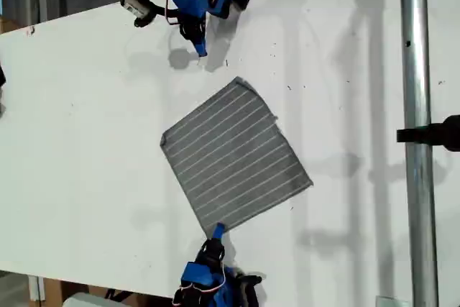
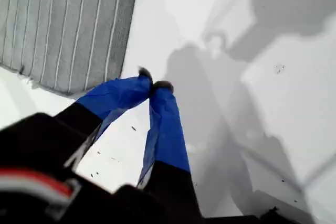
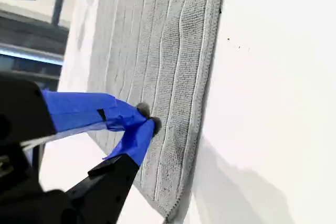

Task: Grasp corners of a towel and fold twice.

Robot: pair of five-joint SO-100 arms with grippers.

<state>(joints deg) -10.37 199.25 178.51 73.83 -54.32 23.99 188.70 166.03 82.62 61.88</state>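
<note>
The grey striped towel [image 1: 233, 156] lies flat on the white table [image 1: 86, 141], turned like a diamond. Its corners point up [image 1: 241, 81], left [image 1: 164, 139], right [image 1: 310, 183] and down [image 1: 213, 231] in the exterior view. My first gripper [image 1: 200, 49] [image 2: 155, 84] is shut with nothing in it, over bare table beyond the upper corner, with the towel [image 2: 68, 24] off to one side. My second gripper [image 1: 218, 230] [image 3: 148, 119] is shut, its tips meeting on the towel [image 3: 168, 51] just inside the lower corner [image 3: 171, 214]. No raised cloth shows between them.
A metal pole [image 1: 415, 177] runs down the exterior view's right side, with a black clamp [image 1: 433, 134] on it. A wrist camera and its black cable [image 1: 136, 3] are mounted on the upper arm. The table's edge runs along the exterior view's lower left.
</note>
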